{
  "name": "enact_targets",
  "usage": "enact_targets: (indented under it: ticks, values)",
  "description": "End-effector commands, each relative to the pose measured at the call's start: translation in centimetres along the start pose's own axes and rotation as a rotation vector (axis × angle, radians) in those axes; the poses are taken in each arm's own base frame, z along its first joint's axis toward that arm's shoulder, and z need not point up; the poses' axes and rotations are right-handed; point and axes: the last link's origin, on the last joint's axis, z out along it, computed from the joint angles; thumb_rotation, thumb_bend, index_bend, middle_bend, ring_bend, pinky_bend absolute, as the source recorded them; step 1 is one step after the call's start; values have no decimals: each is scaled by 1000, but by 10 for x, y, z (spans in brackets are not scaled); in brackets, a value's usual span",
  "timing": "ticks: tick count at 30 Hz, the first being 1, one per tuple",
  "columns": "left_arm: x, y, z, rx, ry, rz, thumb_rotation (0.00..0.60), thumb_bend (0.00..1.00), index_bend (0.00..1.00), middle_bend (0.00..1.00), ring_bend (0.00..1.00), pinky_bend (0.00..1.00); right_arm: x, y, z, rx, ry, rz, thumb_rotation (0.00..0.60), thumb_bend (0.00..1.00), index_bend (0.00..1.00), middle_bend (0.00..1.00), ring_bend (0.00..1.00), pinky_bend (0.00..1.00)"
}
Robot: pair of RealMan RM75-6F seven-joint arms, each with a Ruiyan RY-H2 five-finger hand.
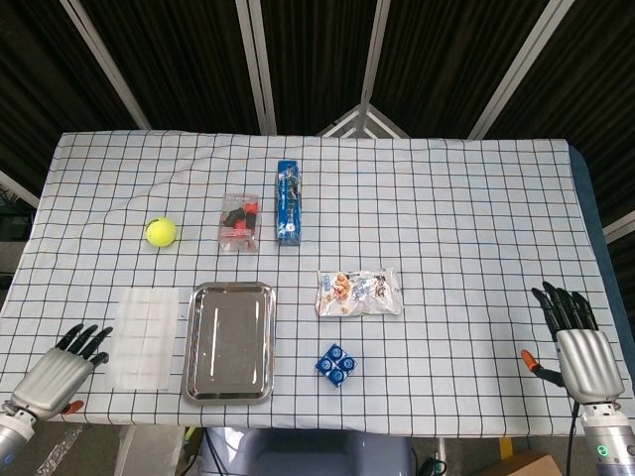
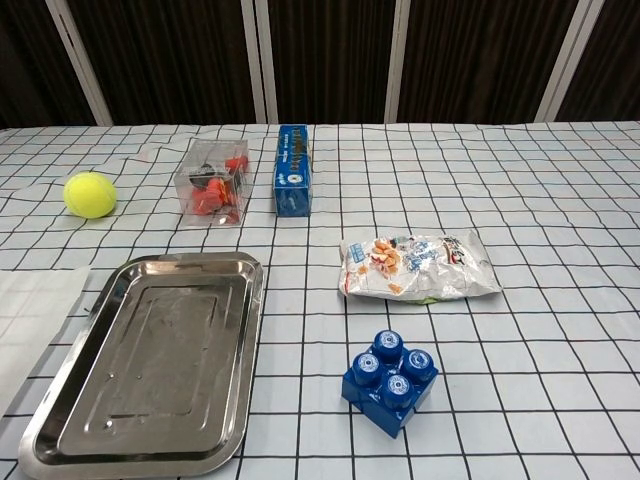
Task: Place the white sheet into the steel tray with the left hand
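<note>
The white sheet [image 1: 145, 337] lies flat on the checked cloth, just left of the steel tray [image 1: 229, 341]; in the chest view only the sheet's right part [image 2: 30, 310] shows beside the tray [image 2: 150, 370], which holds nothing. My left hand [image 1: 62, 371] hovers at the table's front left corner, fingers apart, a short way left of and below the sheet, holding nothing. At the front right edge my right hand [image 1: 575, 345] is open too, palm down. Neither hand shows in the chest view.
A yellow tennis ball [image 1: 161, 232], a clear box of red pieces [image 1: 239, 222] and a blue carton [image 1: 288, 202] lie behind the tray. To its right sit a snack bag [image 1: 358, 292] and a blue block [image 1: 336, 365].
</note>
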Motion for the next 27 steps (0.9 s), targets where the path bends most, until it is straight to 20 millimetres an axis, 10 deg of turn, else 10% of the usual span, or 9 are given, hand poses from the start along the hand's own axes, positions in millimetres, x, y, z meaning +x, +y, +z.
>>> enact_targets:
  ticks: [1, 27]
  values:
    - [0, -2, 7, -6, 3, 52, 600, 74, 328, 0, 0, 0, 0, 0, 0, -3, 1, 2, 600, 314, 0, 0, 0, 0]
    - [-3, 31, 58, -91, 8, 138, 600, 211, 433, 0, 0, 0, 1, 1, 0, -14, 3, 28, 600, 313, 0, 0, 0, 0]
